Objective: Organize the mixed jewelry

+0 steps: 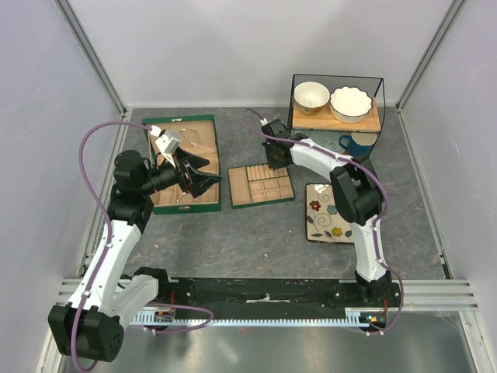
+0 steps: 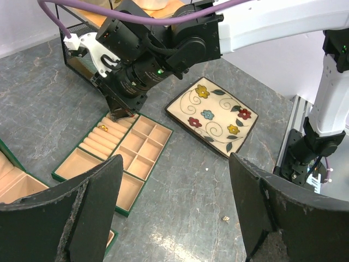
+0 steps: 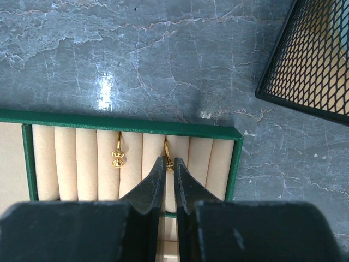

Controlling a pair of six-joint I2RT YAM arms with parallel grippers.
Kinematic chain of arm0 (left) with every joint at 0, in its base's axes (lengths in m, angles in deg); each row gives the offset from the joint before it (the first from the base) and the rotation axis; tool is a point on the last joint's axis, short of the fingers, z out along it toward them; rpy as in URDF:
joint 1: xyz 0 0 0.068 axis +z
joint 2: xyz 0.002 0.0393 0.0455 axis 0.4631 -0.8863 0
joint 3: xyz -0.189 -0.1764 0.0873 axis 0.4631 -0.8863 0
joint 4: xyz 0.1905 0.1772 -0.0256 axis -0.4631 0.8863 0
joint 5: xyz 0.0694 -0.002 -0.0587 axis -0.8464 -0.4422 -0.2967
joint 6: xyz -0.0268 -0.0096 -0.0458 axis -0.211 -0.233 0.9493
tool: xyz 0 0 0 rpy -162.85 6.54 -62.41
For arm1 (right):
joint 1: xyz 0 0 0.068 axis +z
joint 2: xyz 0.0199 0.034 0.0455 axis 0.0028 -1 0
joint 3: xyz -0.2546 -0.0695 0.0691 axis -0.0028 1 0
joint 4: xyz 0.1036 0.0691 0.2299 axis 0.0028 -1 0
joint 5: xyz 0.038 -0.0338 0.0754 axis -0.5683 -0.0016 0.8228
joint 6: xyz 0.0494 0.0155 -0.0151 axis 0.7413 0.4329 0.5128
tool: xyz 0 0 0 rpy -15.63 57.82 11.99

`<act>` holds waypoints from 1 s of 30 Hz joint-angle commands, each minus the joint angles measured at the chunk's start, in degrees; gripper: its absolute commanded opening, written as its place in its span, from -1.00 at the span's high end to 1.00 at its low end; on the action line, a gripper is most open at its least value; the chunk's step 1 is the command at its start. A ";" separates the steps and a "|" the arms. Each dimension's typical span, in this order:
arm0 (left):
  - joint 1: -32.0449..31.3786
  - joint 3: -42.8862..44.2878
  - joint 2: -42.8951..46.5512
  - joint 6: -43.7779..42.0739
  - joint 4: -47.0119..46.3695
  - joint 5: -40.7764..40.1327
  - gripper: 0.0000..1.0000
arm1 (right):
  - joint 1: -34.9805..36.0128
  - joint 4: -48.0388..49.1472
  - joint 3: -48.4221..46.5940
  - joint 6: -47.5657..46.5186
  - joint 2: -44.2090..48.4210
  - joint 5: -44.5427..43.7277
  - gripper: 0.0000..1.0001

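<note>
Jewelry lies in a few spots, so I start on my left side. My left gripper [image 1: 198, 175] hangs over the green box [image 1: 180, 119]. Its fingers are wide apart and hold nothing. A tiny gold piece [image 2: 225, 219] lies loose on the grey table [image 2: 180, 202], near that hand.

Next comes the tan tray [image 3: 131, 124], with soft rolls along its far edge. One gold ring [image 3: 117, 156] sits in a groove there. Just to its right, a second gold ring [image 3: 166, 148] stands on edge in another groove, right at the tips of my right gripper [image 3: 168, 162]. Those fingers are almost together, and I think they pinch this ring. The groove runs straight away from the tips, in line with the fingers. My right arm is much the nearer one. It stretches forward, leans left and points down at the tray.
</note>
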 commanded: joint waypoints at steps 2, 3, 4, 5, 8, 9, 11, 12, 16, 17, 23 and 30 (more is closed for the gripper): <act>0.39 -0.06 0.20 -1.45 -2.13 1.65 -0.71 | -0.17 -1.17 -3.06 -0.74 -1.15 -1.39 1.00; 0.39 -0.14 0.28 -1.45 -2.13 1.74 -0.71 | -0.17 -1.17 -3.24 -0.82 -1.24 -1.38 1.00; 0.39 -0.15 0.37 -1.45 -2.13 1.74 -0.71 | -0.17 -1.35 -3.33 -1.09 -1.32 -1.47 1.00; 0.39 -0.15 0.29 -1.45 -2.13 1.83 -0.71 | -0.17 -1.43 -3.59 -1.18 -1.32 -1.39 1.00; 0.39 -0.32 0.46 -1.53 -2.13 2.09 -0.71 | -0.17 -1.44 -3.94 -1.70 -1.41 -1.30 0.99; 0.39 -0.32 0.37 -1.45 -2.13 2.09 -0.71 | -0.17 -1.52 -4.03 -1.62 -1.59 -1.30 0.98; 0.39 -0.23 0.37 -1.45 -2.22 2.18 -0.71 | -0.09 -1.61 -4.38 -1.97 -1.76 -1.21 0.90; 0.48 -0.23 0.37 -1.45 -2.22 2.27 -0.71 | -0.09 -1.70 -4.47 -1.97 -1.85 -1.12 0.86; 0.39 -0.41 0.55 -1.53 -2.22 2.35 -0.71 | -0.17 -1.70 -4.82 -2.14 -2.38 -1.12 0.75; 0.39 -0.41 0.55 -1.53 -2.22 2.44 -0.71 | -0.09 -1.79 -4.91 -2.23 -2.47 -1.12 0.74; 0.39 -0.50 0.64 -1.62 -2.22 2.71 -0.71 | -0.17 -1.79 -4.56 -2.32 -1.85 -1.03 0.54; 0.39 -0.58 0.55 -1.62 -2.40 2.71 -0.71 | -0.09 -1.61 -3.77 -2.50 1.05 -0.42 0.39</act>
